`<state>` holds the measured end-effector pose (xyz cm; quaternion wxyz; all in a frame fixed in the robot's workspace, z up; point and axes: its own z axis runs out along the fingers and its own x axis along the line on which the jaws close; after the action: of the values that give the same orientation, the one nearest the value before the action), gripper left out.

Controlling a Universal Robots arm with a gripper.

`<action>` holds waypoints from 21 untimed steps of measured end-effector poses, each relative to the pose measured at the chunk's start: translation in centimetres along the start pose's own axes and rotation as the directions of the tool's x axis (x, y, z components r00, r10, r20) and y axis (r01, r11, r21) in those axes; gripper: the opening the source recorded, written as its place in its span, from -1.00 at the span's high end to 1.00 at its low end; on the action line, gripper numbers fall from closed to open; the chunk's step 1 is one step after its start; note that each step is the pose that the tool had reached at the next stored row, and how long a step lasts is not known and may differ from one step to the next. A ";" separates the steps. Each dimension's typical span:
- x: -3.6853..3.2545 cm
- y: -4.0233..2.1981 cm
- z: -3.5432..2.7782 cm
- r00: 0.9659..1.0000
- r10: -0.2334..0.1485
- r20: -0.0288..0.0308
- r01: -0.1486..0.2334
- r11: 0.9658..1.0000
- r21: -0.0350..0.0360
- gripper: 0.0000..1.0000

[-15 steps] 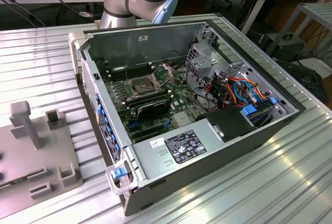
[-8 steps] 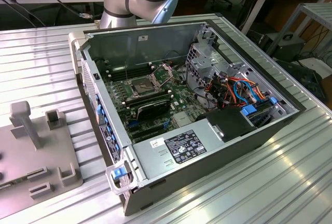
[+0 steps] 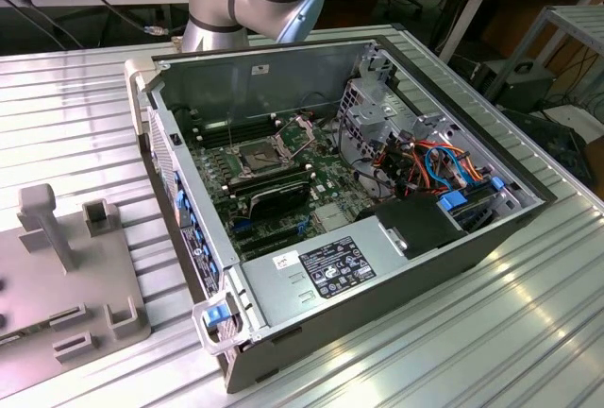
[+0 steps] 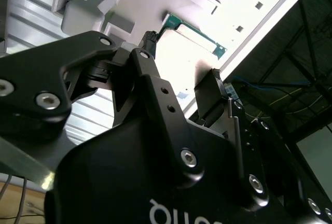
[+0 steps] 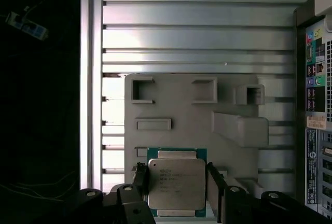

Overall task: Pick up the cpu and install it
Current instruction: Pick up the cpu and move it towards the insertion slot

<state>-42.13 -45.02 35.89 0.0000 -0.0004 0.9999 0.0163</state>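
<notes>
Looks like a side grab, with the end effector (image 5: 176, 168) closed on the cpu's edges, holding it flat above its grey holder (image 5: 181, 105) on the tabletop (image 5: 181, 27).

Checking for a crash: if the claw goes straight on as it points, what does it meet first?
Likely the grey holder plate, below the held cpu; the claw is closed on the cpu in the first wrist view. How far off it is remains unclear.

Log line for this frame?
stage: pick | gripper around cpu | cpu above grey tray | socket frame raised
</notes>
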 end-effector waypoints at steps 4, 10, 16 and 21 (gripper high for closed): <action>-0.15 0.00 0.00 1.000 0.000 0.000 0.000 1.000 0.000 -0.09; -0.29 0.00 0.01 1.000 0.000 0.000 0.000 1.000 0.000 -0.09; -0.42 0.00 0.00 1.000 0.000 0.000 0.000 1.000 0.000 -0.09; -0.59 0.00 0.00 1.000 0.000 0.000 0.000 1.000 0.000 -0.09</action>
<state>-41.55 -45.02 35.88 0.0000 -0.0004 0.9999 0.0164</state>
